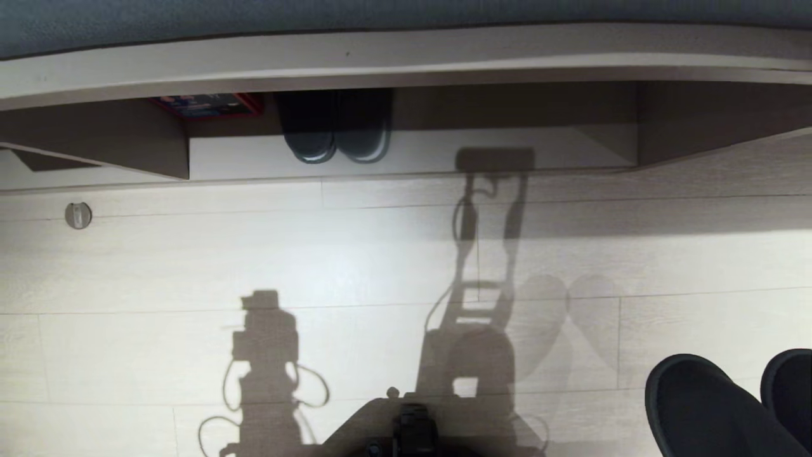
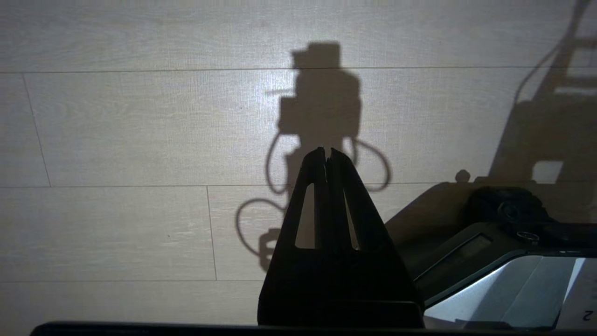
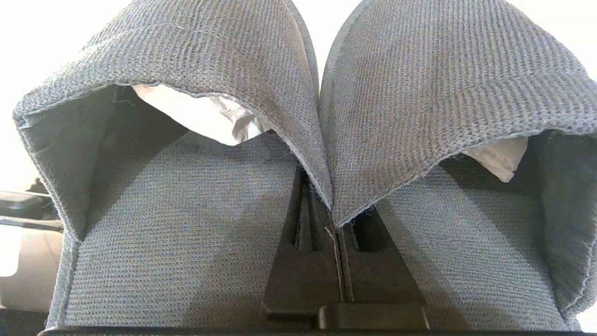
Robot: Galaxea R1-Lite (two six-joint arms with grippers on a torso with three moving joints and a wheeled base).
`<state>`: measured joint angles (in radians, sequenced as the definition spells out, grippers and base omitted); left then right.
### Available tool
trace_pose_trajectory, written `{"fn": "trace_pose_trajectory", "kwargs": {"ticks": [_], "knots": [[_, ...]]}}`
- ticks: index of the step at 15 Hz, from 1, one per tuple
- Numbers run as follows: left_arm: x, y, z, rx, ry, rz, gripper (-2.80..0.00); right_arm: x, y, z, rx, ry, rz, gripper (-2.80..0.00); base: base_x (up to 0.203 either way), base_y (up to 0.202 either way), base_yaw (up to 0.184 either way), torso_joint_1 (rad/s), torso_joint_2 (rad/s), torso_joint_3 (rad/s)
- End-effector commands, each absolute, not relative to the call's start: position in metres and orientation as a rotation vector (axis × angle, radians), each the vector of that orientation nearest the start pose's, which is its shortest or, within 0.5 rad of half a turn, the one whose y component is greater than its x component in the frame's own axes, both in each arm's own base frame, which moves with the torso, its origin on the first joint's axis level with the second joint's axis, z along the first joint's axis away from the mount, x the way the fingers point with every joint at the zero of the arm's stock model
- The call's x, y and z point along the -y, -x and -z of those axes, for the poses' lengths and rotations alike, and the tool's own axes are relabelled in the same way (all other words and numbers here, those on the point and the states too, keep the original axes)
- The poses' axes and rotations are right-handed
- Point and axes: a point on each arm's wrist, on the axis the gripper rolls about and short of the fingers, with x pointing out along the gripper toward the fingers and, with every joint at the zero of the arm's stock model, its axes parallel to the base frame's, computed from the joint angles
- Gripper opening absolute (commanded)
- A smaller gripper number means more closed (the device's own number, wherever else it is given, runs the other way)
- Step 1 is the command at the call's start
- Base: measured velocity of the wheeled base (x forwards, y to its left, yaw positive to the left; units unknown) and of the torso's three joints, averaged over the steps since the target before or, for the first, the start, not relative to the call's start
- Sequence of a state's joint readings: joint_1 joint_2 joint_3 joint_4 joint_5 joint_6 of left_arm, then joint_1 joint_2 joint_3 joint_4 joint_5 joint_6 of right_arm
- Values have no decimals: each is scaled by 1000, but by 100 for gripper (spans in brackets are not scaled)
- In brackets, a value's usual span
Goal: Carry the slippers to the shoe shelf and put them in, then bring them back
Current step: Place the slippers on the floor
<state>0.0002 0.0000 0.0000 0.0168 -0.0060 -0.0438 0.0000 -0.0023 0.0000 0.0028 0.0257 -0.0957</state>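
Right tool (image 3: pixel 336 219) clamped on two slippers (image 3: pixel 186 210), one either side; left tool (image 2: pixel 328 156) closed, empty.

Left hand (image 2: pixel 328 156) hangs closed and empty; right hand (image 3: pixel 332 219) is clamped on the slippers (image 3: pixel 186 196).

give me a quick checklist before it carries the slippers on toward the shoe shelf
1. Right gripper shut on the slippers, pinching their inner edges: ok.
2. Both slippers hang together at the robot's right: ok.
3. Left gripper shut and empty over the floor: ok.
4. Free space in the shoe shelf beside the other dark pair: ok.
5. Grip firm enough for the trip: cannot tell.
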Motion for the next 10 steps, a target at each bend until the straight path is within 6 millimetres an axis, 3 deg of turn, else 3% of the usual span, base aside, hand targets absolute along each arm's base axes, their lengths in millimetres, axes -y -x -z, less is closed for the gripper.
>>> {"fn": "trace_pose_trajectory", "kwargs": {"ticks": [1,10], "knots": [[0,23,-74,-17,45,6,-280,-1,23,-75,-3,97,-26,-280,0,0,0,4,-4,199],[0,23,-74,-17,45,6,-280,-1,22,-75,-4,106,-31,-280,0,0,0,2,2,201]]}}
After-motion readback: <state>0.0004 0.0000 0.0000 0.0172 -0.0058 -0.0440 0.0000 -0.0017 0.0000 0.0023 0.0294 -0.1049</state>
